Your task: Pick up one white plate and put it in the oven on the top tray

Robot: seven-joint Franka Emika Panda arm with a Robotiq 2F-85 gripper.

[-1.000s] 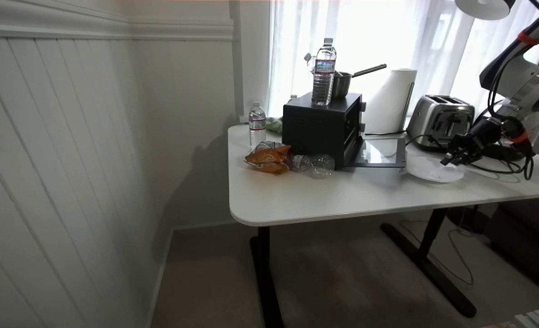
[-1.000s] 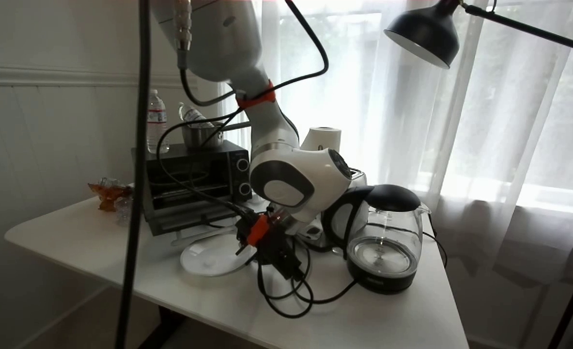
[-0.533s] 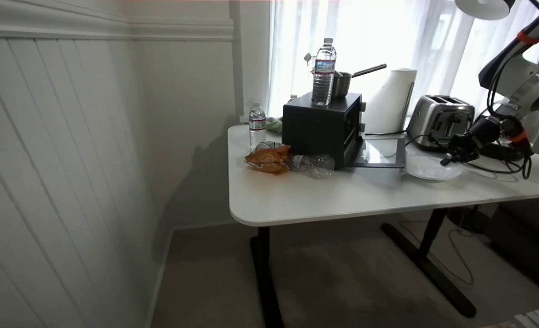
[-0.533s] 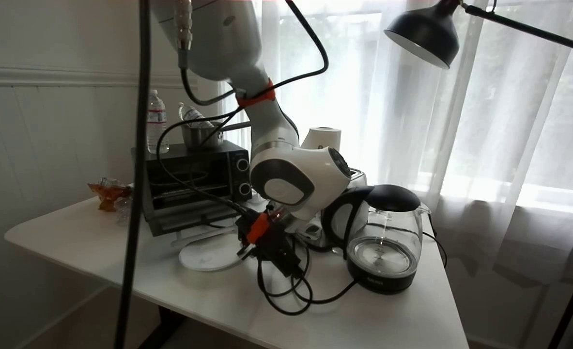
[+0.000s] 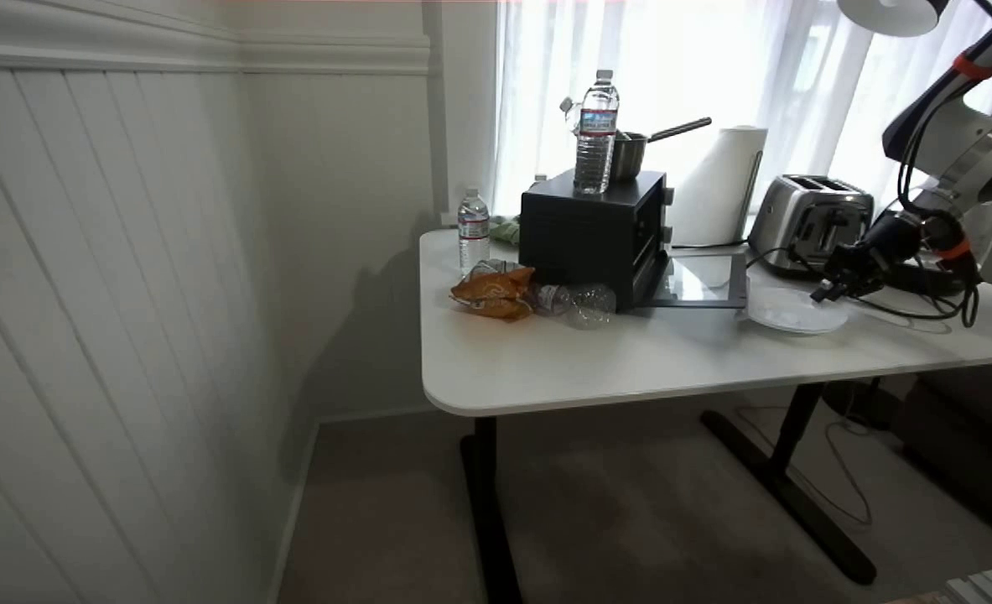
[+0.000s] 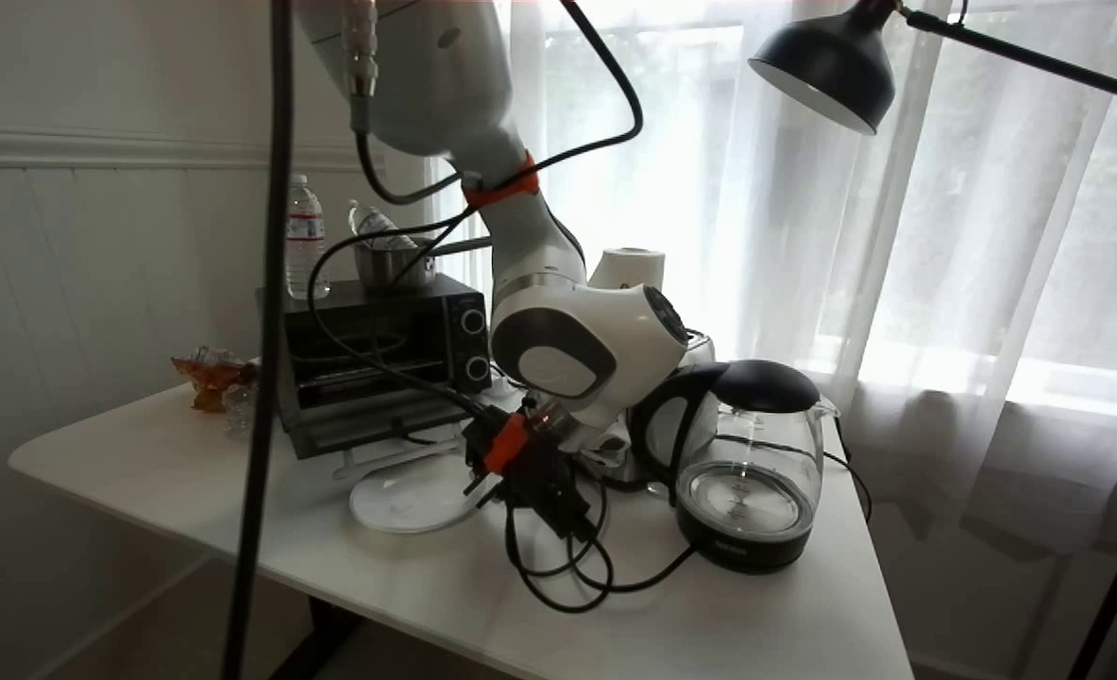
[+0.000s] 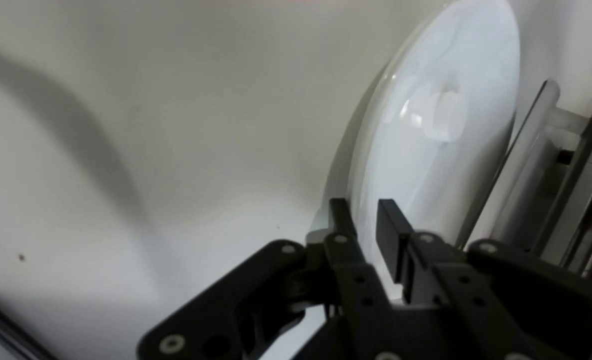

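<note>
Just shifted: the white plate, which in both exterior views sits a shade nearer the oven than a second ago, while the fingers have barely moved.
Meaning for the task: probably the fingers have met the plate and nudged it; I take this to be the grasp, with the lift and the trip to the top tray yet to be done.
Finger gap: narrow; in the wrist view the tips stand slightly apart with the plate's rim between them, one at the outer edge, its partner over the upper face.
Pinch: cannot tell; the rim takes up much of that gap, but whether it is squeezed from both sides does not show.
Plate's place: on the worktop, by the far end of the lowered oven door and just beside its handle; touching or not is unclear, as is whether the gripped side is raised at all.
Oven: door down, so the way in looks free; the tray inside is too dark to pick out.
Risk: held by one glossy edge, the plate could droop or swivel, and the handle is near enough to catch it.
</note>
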